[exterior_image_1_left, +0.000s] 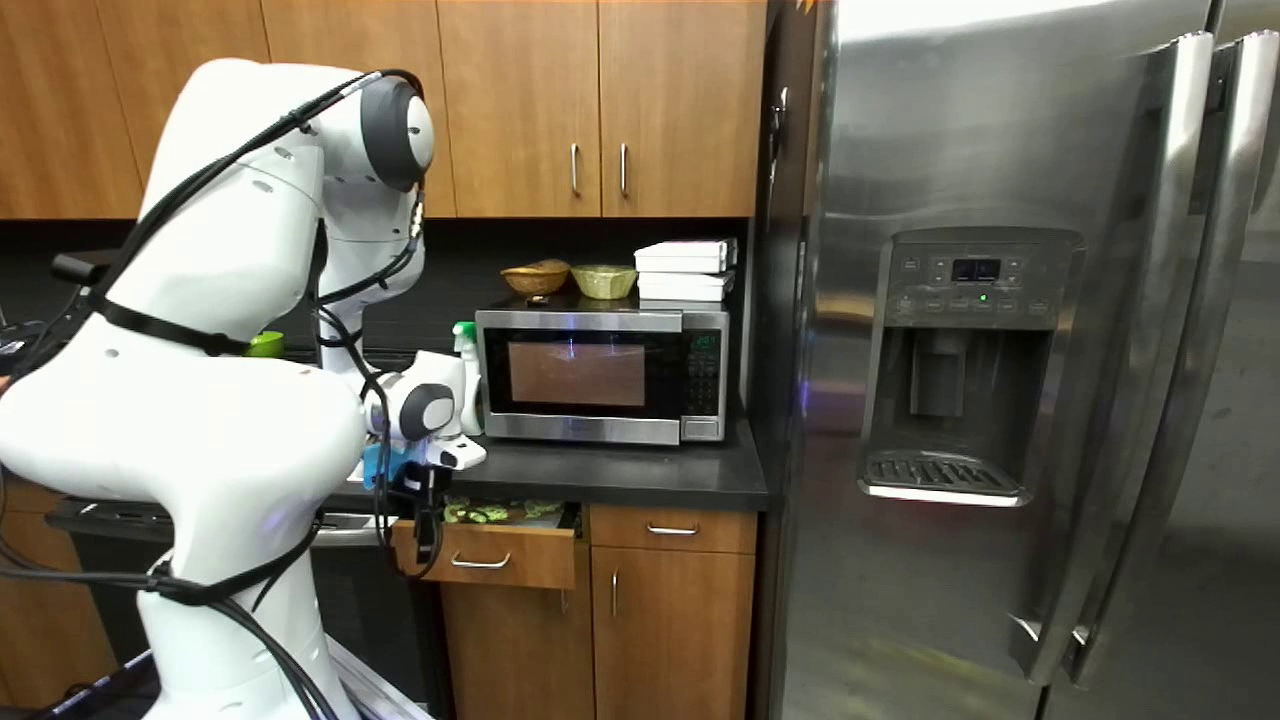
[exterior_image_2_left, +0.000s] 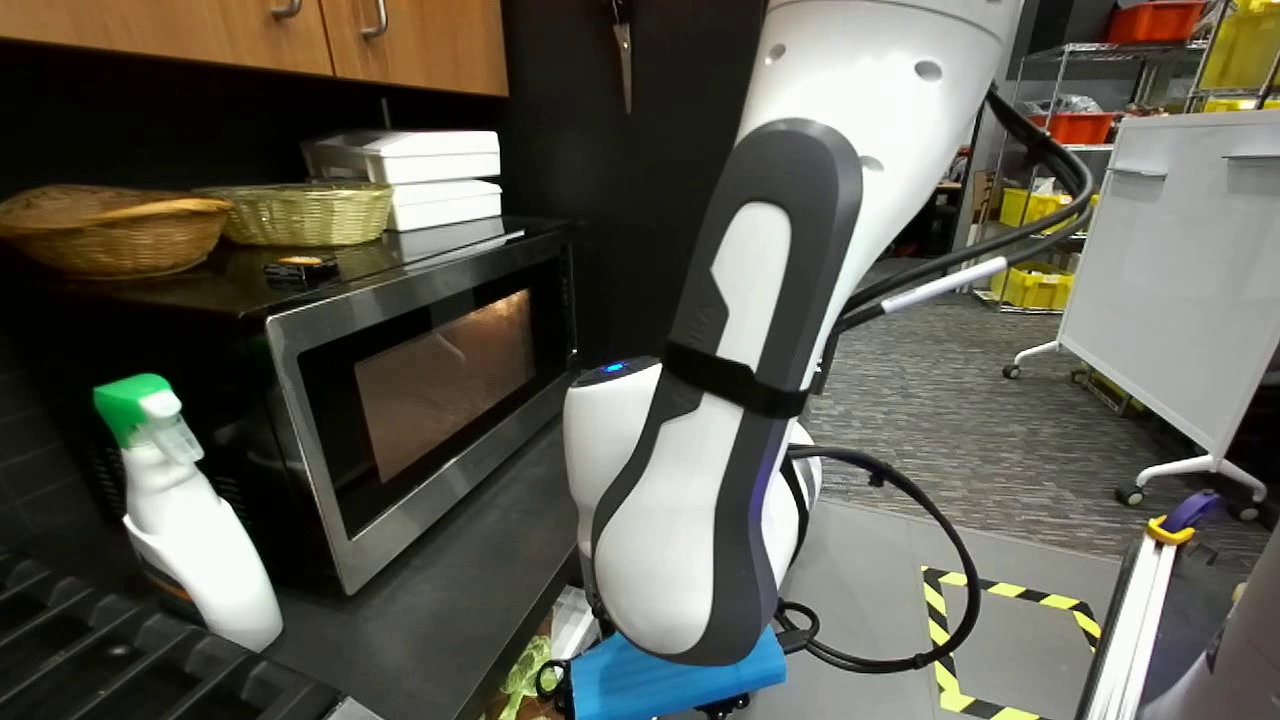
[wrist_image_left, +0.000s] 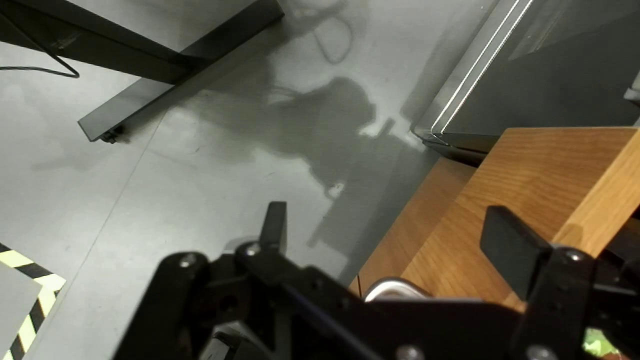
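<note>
Wrist view has the black two-fingered gripper (wrist_image_left: 389, 215) spread wide, its right finger over the front of the open brown wooden drawer (wrist_image_left: 550, 167), contact unclear, its left above smooth grey floor (wrist_image_left: 195, 200); in an exterior view, the drawer's curved silver metal handle (exterior_image_1_left: 480, 563) sits below and left of the silver-and-black microwave (exterior_image_1_left: 600, 375)

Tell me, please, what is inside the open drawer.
The open drawer holds leafy-looking green things and a whitish item, all too indistinct to identify. The countertop covers its rear and the arm blocks part of it, so anything there cannot be seen.
</note>
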